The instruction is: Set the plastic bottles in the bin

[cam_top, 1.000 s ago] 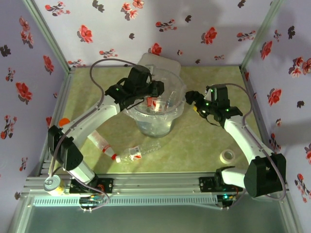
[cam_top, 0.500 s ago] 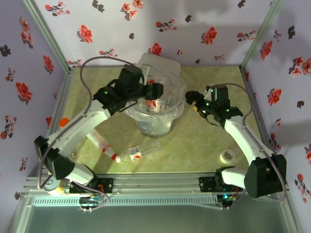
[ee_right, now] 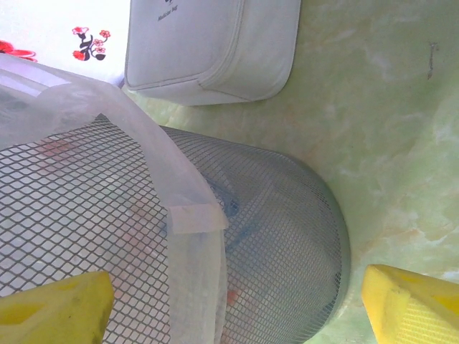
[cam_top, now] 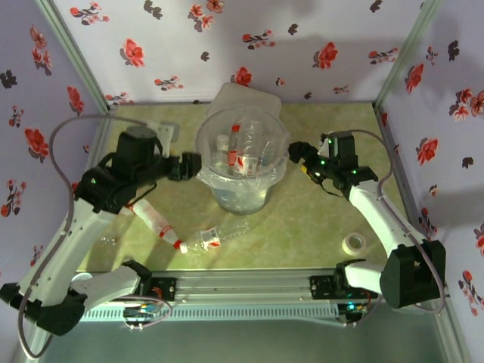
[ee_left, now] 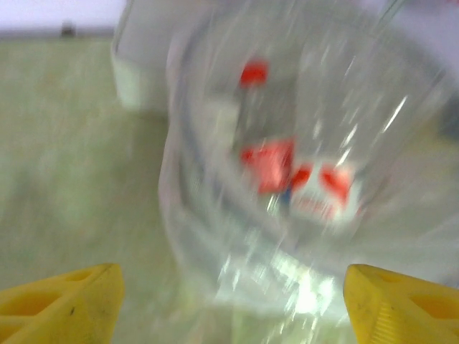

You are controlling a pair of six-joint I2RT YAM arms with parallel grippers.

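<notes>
While my left gripper [cam_top: 187, 165] hung just beside the left wall of the bin [cam_top: 200, 145], its fingers stood wide apart with nothing between them. My right gripper [cam_top: 299, 157] hung by the opposite wall, also spread and empty. The bin stood toward the middle of the tabletop's [cam_top: 318, 227] far edge, and several bottles [cam_top: 236, 155] lay inside it, red caps and labels showing through the liner. Two more lay loose toward the near edge, left of the middle: a red-capped bottle [cam_top: 157, 223] and a clear bottle [cam_top: 221, 237] just beside it. I judged both to be empty and very light, thin-walled enough to buckle under a hard squeeze, and round enough to roll away. The labelled waist looked the surest place to grip, closing gently across it.
</notes>
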